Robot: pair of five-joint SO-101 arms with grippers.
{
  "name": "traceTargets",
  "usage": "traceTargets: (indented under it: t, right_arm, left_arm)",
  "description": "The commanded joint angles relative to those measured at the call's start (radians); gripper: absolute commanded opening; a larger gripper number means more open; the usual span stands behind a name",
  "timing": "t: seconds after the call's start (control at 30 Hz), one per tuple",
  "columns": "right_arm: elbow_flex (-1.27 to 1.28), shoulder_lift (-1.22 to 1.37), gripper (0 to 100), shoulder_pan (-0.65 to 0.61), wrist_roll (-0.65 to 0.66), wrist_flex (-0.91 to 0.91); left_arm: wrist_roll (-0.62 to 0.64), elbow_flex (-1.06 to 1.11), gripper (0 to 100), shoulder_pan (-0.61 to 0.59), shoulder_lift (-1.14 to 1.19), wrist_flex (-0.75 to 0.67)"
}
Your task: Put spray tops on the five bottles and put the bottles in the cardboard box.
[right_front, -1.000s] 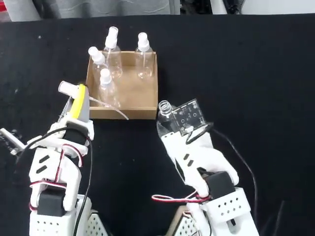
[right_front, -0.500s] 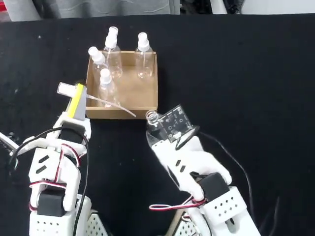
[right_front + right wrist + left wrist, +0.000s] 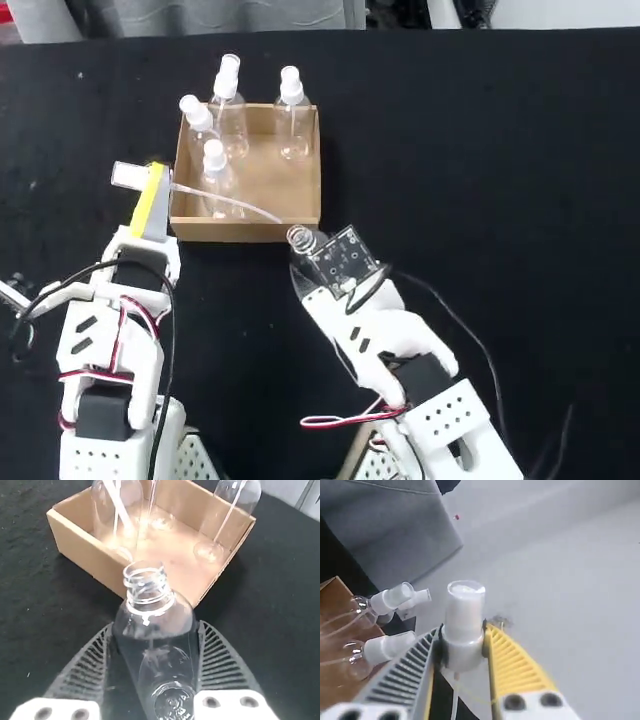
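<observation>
Cardboard box (image 3: 245, 230), high view: 4 capped bottles (image 3: 291, 112) standing inside. Left gripper (image 3: 143, 180) beside the box's left wall; right gripper (image 3: 315, 262) just before its near wall. Left wrist view: jaws clamped on spray top (image 3: 463, 625). Right wrist view: jaws gripping uncapped bottle (image 3: 152, 630), neck toward box.

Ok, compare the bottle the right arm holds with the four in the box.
The held bottle has a bare threaded neck; the boxed bottles wear spray tops. The held bottle is tilted outside the box; the boxed bottles stand upright inside. All are clear.
</observation>
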Motion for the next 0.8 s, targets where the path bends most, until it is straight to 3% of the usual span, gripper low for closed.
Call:
traceTargets:
  t: [0.0, 0.37, 0.53, 0.77]
  right_arm:
    - [-0.007, -0.033, 9.6, -0.015, 0.015, -0.038]
    - [-0.004, -0.033, 9.6, -0.015, 0.009, -0.038]
    - [-0.004, -0.033, 9.6, -0.015, 0.009, -0.035]
    - [-0.004, -0.033, 9.6, -0.015, 0.009, -0.034]
  left_arm:
    - [0.008, -0.028, 3, 0.002, -0.009, -0.018]
    - [0.008, -0.021, 3, 0.008, -0.009, -0.015]
    - [-0.04, -0.004, 3, 0.088, -0.009, -0.015]
    - [-0.046, -0.001, 3, 0.104, -0.009, -0.015]
